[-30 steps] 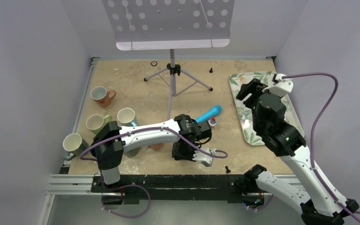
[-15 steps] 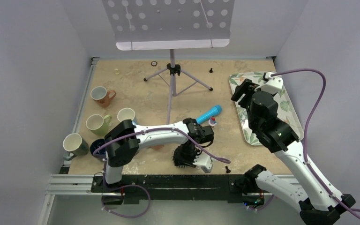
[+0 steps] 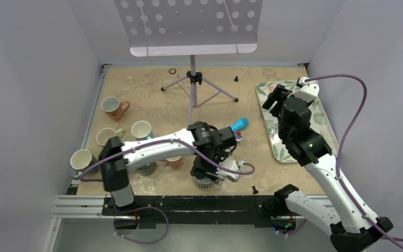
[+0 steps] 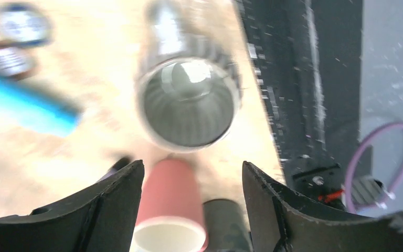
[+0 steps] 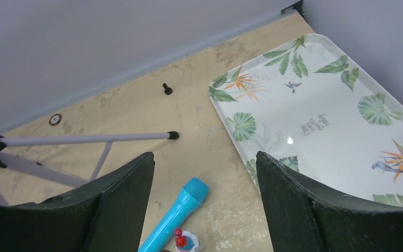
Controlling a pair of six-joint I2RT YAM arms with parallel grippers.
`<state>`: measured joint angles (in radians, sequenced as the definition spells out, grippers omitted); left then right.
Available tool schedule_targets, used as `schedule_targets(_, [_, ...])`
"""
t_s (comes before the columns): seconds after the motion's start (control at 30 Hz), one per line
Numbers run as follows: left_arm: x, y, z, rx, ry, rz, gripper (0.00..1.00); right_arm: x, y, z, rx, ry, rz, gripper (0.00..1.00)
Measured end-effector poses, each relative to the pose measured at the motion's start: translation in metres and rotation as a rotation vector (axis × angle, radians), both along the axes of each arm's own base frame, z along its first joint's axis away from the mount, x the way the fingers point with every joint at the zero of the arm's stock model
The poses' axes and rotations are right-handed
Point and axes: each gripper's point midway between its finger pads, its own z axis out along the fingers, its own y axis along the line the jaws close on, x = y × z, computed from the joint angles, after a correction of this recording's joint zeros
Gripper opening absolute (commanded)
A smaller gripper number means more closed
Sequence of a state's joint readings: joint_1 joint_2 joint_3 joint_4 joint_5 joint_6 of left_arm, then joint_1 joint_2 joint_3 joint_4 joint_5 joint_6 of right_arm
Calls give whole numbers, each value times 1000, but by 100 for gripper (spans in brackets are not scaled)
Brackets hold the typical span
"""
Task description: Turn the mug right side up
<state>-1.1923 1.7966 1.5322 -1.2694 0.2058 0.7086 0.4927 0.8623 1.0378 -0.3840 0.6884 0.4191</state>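
- Fingers (image 4: 110,210) of your left claw (image 4: 190,164) stand spread wide and point down at the table (image 3: 152,94); they pinch nothing, and both are clear of any rim in the wrist view
- Just beyond the fingertips sits the ribbed grey mug (image 4: 189,107); you look right into its mouth and see the shiny bottom, so I judge it to be standing mouth up; the wrist picture is blurred, so I cannot tell you whether it sits quite level, nor pick out the handle with any certainty
- From above, that mug is at the near edge of the table, close to the black rail (image 4: 304,79), and mostly hidden under your left wrist
- Near it, on the arm's side, is a pink cup (image 4: 170,202), apart from the mug; how it rests I cannot tell
- Farther out lies a blue microphone (image 3: 240,124); an orange mug (image 3: 113,106) and several more stand mouth up along the left edge, well apart from your work
- Your right claw (image 5: 203,155) is spread too and empty; it hangs high, over the leaf-printed tray (image 5: 341,105), taking no part in this
- Progress, as I judge it: the turn itself looks done, with the mug free of the fingers and on its base; what is left for you is to lift the left claw straight up without clipping the rim, then check from above that the mug stands
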Motion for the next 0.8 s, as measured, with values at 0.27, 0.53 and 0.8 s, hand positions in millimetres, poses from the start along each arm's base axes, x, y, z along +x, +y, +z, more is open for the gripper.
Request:
schedule_targets(0.27, [94, 53, 210, -663, -490, 506, 95, 13, -19, -13, 3, 1, -84, 77])
schedule_targets(0.53, [139, 210, 236, -779, -885, 1177, 100, 22, -28, -31, -1, -65, -158, 88])
schedule_targets(0.8, [176, 325, 135, -521, -998, 1687, 100, 44, -31, -99, -96, 22, -232, 98])
